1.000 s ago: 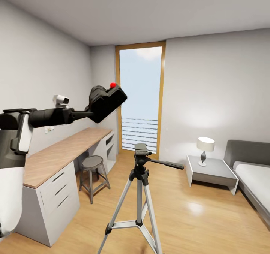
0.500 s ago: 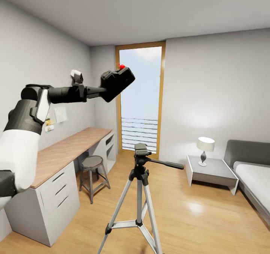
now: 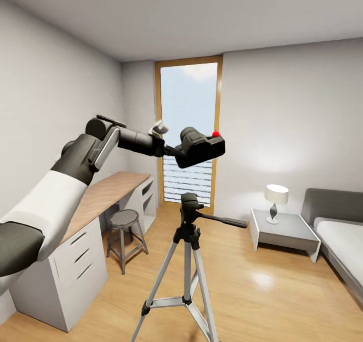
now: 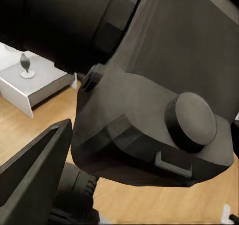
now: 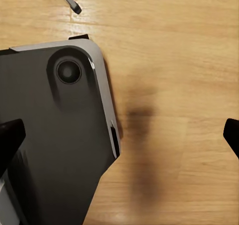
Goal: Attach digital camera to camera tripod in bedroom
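Digital camera (image 3: 200, 149) hangs in the air at the end of the left arm in the head view, gripped by the left jaws (image 3: 174, 151), its red button on top at the far right corner. It sits above the camera tripod (image 3: 187, 261) and apart from it, with a clear gap down to the tripod's black head. The tripod stands on the wood plank floor (image 3: 262, 291), its long black handle pointing right. Behind are a tall wood-framed window (image 3: 189, 130), a desk (image 3: 91, 206) with a stool (image 3: 125, 231) beside it, a side table (image 3: 285, 233) carrying a lamp (image 3: 276, 201), and a grey bed (image 3: 343, 241).

Left wrist view: the camera's dark body (image 4: 149, 105) sits right against the lens, one dark finger (image 4: 35, 170) alongside it, floor beyond.

Right wrist view: the right jaws (image 5: 119, 135) stand wide open, holding nothing, over plank floor and the robot's dark base (image 5: 55, 135).
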